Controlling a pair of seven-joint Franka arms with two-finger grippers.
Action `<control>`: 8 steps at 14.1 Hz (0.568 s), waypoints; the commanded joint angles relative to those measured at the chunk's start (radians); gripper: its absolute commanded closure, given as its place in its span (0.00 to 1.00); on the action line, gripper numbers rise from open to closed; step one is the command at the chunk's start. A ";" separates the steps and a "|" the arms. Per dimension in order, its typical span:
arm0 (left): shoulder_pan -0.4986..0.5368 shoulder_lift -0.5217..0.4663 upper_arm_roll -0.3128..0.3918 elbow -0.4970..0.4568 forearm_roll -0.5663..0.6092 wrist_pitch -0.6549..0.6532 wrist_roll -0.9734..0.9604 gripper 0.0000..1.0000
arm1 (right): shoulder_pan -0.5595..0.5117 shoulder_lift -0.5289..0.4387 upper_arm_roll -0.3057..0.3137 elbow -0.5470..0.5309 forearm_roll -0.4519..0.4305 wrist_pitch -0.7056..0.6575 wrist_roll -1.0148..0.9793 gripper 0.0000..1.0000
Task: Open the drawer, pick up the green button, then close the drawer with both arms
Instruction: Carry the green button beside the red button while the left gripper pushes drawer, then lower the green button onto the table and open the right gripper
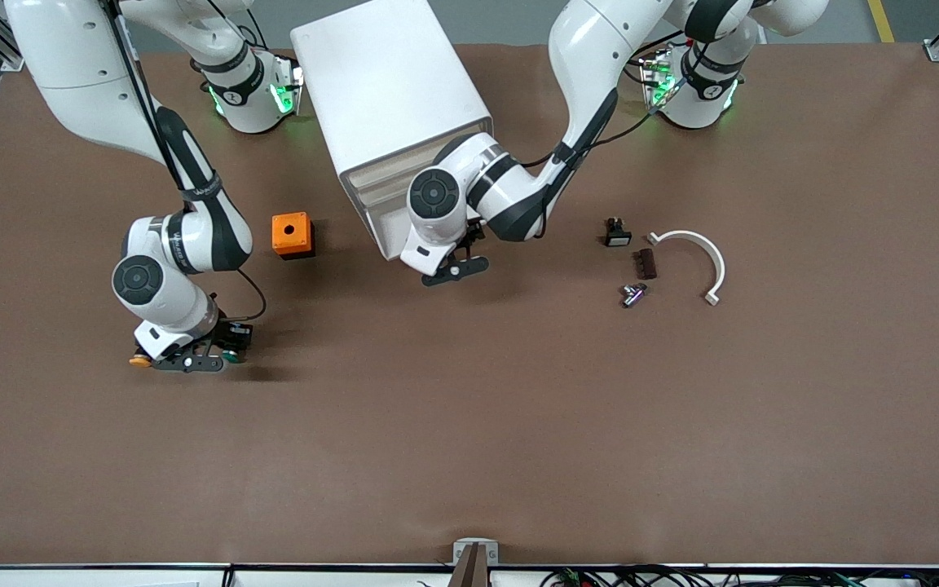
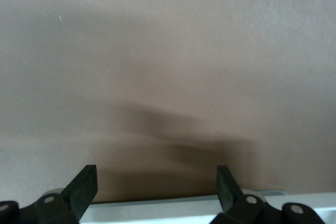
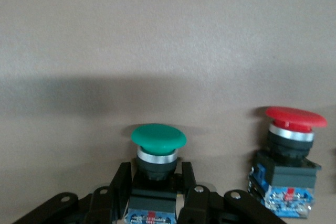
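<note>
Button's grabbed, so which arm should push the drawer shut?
Left. The left gripper hangs open in front of the drawer, while the right gripper is shut on the green button.

I am taking the drawer cabinet as my landmark. My left gripper is sitting just in front of its lowest drawer, fingers spread. The orange box is lying beside the cabinet toward my right arm's end of the table. Past that box from the cabinet and nearer the front camera, my right gripper is clamping the green push button, with the red-capped button standing just beside it. The curved bracket is lying well apart from the cabinet toward my left arm's end.
</note>
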 commanded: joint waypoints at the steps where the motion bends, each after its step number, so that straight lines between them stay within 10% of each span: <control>1: 0.000 -0.008 -0.017 -0.009 0.003 0.006 0.000 0.00 | -0.030 -0.061 0.033 -0.068 -0.013 0.004 -0.019 1.00; 8: 0.000 0.000 -0.075 -0.011 0.003 0.003 0.003 0.00 | -0.030 -0.061 0.042 -0.065 0.006 0.006 -0.019 1.00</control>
